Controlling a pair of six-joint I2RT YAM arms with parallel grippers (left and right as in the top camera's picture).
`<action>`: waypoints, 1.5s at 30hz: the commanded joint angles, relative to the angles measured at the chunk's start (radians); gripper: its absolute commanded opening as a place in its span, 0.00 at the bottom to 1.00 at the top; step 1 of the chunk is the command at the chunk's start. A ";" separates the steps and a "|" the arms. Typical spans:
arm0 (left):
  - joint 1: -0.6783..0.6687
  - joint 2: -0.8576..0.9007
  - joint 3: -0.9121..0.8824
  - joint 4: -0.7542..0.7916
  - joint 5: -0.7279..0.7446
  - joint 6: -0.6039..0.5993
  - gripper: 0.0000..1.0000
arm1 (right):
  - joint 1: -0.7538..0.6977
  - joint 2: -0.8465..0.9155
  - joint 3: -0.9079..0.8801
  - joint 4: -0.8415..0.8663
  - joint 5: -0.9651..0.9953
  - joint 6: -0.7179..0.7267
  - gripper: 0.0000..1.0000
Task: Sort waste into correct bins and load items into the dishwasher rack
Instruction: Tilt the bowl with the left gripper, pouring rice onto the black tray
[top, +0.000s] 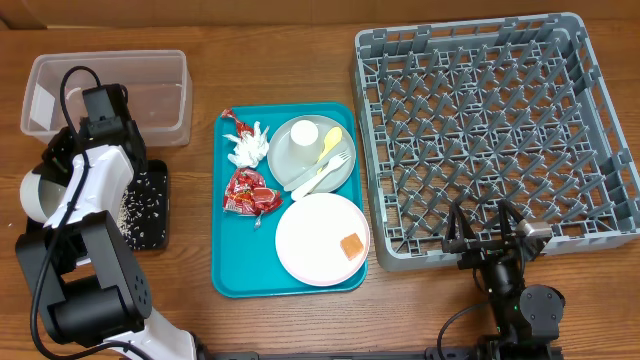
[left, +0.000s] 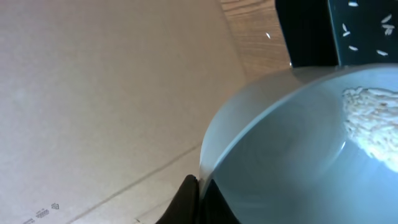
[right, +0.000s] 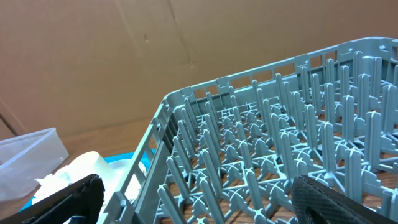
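My left gripper (left: 199, 186) is shut on the rim of the white bowl (left: 292, 143), which holds a clump of rice (left: 373, 121). In the overhead view the bowl (top: 35, 195) is tilted at the far left beside the black tray (top: 150, 180), where loose rice grains (top: 138, 208) lie. The teal tray (top: 225, 270) carries the red wrapper (top: 250, 190), the napkin (top: 248, 146), a grey plate (top: 345, 175) with the cup (top: 303, 133), spoon and fork (top: 325, 165), and a white plate (top: 315, 238) with an orange cube (top: 351, 246). My right gripper (top: 488, 235) is open and empty at the front edge of the dishwasher rack (top: 495, 130).
The clear tub (top: 110, 95) stands at the back left, behind the black tray. The rack (right: 267, 155) fills the right wrist view, with the teal tray's edge (right: 124, 163) to its left. Brown cardboard (right: 124, 56) stands behind the table.
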 joint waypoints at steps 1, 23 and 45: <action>-0.015 0.007 0.003 -0.021 0.014 -0.003 0.04 | -0.002 -0.010 -0.010 0.003 0.006 0.000 1.00; -0.020 0.007 0.003 0.065 -0.018 0.096 0.04 | -0.002 -0.010 -0.010 0.003 0.006 0.000 1.00; -0.022 0.007 0.003 0.087 -0.004 0.072 0.04 | -0.002 -0.010 -0.010 0.003 0.006 0.000 1.00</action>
